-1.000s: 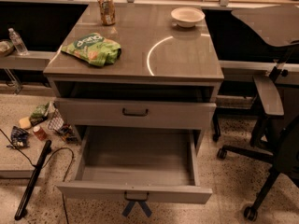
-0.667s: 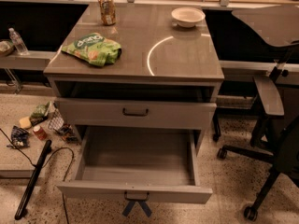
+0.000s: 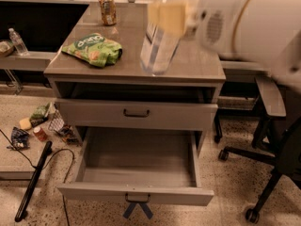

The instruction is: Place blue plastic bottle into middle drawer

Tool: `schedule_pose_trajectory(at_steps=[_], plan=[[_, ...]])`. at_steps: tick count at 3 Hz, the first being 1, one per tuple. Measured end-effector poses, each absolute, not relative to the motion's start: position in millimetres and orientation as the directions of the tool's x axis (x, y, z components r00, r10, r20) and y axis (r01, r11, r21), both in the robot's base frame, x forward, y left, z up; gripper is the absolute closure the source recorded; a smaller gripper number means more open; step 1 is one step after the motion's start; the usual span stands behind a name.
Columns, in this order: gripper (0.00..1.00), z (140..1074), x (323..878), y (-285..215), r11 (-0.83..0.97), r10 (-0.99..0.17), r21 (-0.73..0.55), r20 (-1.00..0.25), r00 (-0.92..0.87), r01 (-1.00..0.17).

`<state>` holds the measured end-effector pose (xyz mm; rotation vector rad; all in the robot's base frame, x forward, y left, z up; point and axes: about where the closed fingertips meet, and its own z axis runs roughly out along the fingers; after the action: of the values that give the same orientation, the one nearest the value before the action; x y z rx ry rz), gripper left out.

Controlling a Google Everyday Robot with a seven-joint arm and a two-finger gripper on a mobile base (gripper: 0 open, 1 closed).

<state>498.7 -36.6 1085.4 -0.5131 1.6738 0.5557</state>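
My gripper (image 3: 170, 14) is at the top centre of the camera view, at the end of the big white arm (image 3: 244, 22) that comes in from the upper right. It is shut on the blue plastic bottle (image 3: 159, 48), a clear bottle with a blue-and-white label, which hangs upright in the air in front of the cabinet top. The bottle's cap is out of view. The middle drawer (image 3: 136, 194) stands pulled open below, with a plain grey inside and nothing in it.
The shallower upper drawer (image 3: 136, 113) is closed. A soda can (image 3: 107, 8) and a green snack bag (image 3: 94, 48) sit on the cabinet top. A small clear bottle (image 3: 19, 41) stands far left. Floor clutter (image 3: 42, 126), a black stick (image 3: 33, 180) and an office chair (image 3: 273, 126) flank the cabinet.
The arm has come into view from the upper right with the bottle in its gripper. It now covers the white bowl that showed on the cabinet top before.
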Motion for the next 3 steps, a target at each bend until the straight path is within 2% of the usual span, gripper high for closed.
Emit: schedule_pose_trajectory(at_steps=[1, 2, 3], plan=[[1.00, 976.0, 519.5, -31.0, 0.812, -0.045, 0.133, -0.957, -0.287, -0.569], [1.00, 910.0, 518.3, -7.9, 0.808, -0.104, 0.124, -0.932, -0.346, -0.577], [1.00, 893.1, 518.7, -7.6, 0.821, -0.044, 0.181, -0.926, -0.376, -0.541]])
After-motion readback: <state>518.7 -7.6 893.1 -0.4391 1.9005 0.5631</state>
